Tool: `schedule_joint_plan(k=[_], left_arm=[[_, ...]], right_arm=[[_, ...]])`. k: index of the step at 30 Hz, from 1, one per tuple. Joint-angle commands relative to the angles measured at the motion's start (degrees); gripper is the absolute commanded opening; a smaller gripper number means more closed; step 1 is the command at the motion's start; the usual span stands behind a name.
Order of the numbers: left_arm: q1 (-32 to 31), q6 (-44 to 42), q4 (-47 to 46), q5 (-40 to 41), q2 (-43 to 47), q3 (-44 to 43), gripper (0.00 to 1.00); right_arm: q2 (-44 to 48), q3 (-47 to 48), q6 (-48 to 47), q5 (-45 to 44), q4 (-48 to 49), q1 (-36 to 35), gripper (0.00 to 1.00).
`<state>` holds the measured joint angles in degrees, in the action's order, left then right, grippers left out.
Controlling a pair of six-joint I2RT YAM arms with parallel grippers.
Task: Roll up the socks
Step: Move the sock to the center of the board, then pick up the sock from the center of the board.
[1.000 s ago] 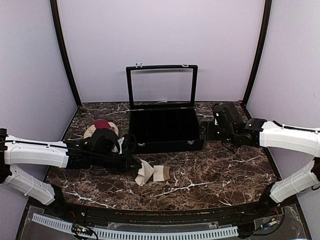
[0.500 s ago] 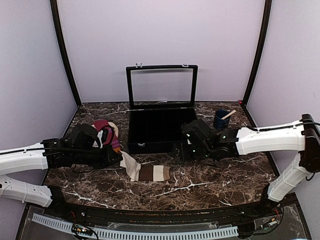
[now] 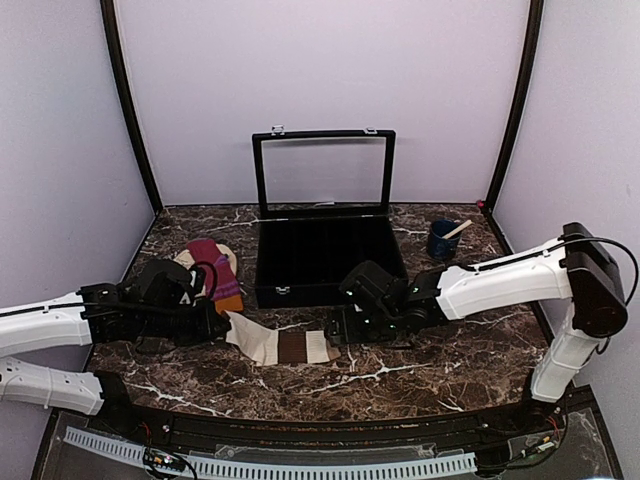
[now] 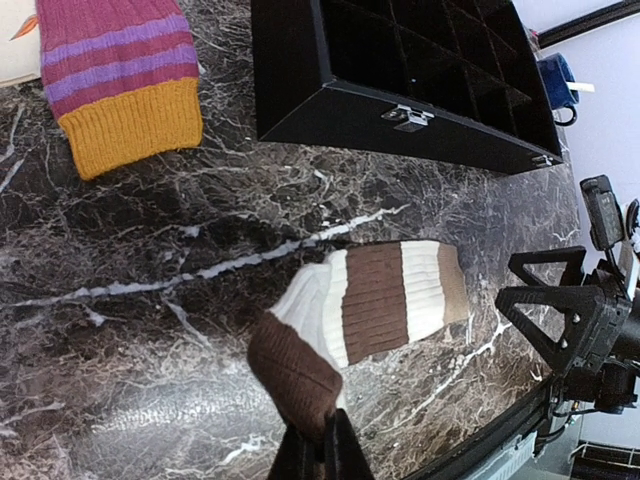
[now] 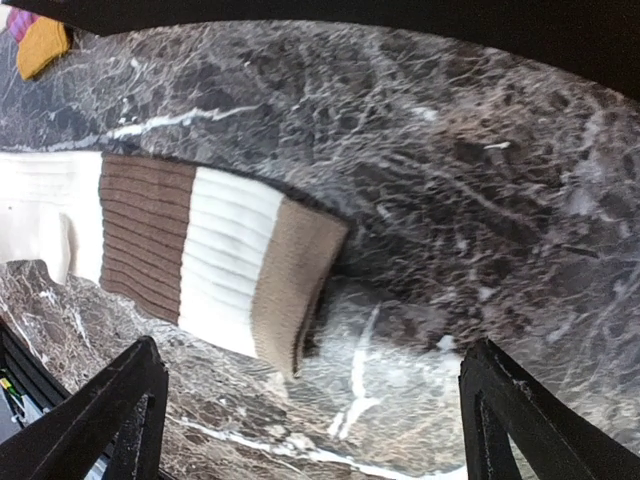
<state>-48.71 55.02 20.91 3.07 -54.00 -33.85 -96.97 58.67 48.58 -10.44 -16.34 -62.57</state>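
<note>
stretched flat since earlier, the cream sock (image 3: 280,345) is pinched by the left gripper (image 4: 322,440). the right gripper (image 5: 310,370) is spread wide, empty; the free end could be bunched if overshot.

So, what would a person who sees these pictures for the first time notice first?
Probably the cream and brown sock, stretched on the dark marble table at the front middle: the left arm holds its brown end with jaws shut, the right arm has jaws open by its tan cuff. Behind it stands a black case with its lid up; the maroon sock with an orange end lies at the left.
</note>
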Motion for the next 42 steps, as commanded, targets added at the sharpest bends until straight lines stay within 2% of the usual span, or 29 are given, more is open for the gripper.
schedule_joint_plan(k=[1, 9, 15, 19, 23, 29, 32, 34, 37, 39, 42], left_arm=[[0.8, -0.9, 2.7, 2.5, 1.7, 2.1, 0.00], [1.7, -1.8, 1.7, 2.6, 3.4, 4.5, 0.00], [2.4, -3.7, 2.2, 2.1, 5.1, 5.3, 0.00], [2.6, -4.6, 2.7, 1.7, 6.1, 5.6, 0.00], [3.0, -5.2, 3.4, 1.5, 7.6, 6.5, 0.00], [3.2, -5.6, 4.6, 1.1, 8.8, 8.1, 0.00], [3.3, -5.6, 4.9, 0.8, 9.6, 8.9, 0.00], [3.4, -5.6, 5.1, 0.7, 9.9, 9.4, 0.00], [3.4, -5.1, 5.0, 0.4, 10.5, 10.2, 0.00], [3.3, -4.8, 4.9, 0.2, 10.9, 10.7, 0.00], [3.4, -4.5, 4.3, -0.5, 11.3, 11.4, 0.00]], right_arm=[[-1.8, 2.3, 3.1, 3.3, 0.9, -2.1, 0.94], [-3.9, 0.5, 7.8, 5.5, 4.9, -3.2, 0.92], [-10.3, 6.3, 9.6, 6.0, 3.1, -4.5, 0.88], [-12.6, 7.0, 12.2, 4.1, 3.2, -5.5, 0.86], [-14.1, 9.6, 14.2, 3.8, 3.6, -5.6, 0.80], [-15.0, 8.7, 16.5, 3.2, 3.2, -6.5, 0.71], [-15.2, 7.8, 18.1, 2.8, 4.9, -6.7, 0.63], [-15.7, 7.8, 18.8, 2.6, 5.7, -6.7, 0.49], [-15.8, 7.8, 19.6, 1.3, 5.5, -6.9, 0.19], [-15.5, 7.8, 20.0, 0.1, 4.3, -7.1, 0.03], [-13.9, 5.8, 20.4, -2.6, 3.1, -7.3, 0.00]])
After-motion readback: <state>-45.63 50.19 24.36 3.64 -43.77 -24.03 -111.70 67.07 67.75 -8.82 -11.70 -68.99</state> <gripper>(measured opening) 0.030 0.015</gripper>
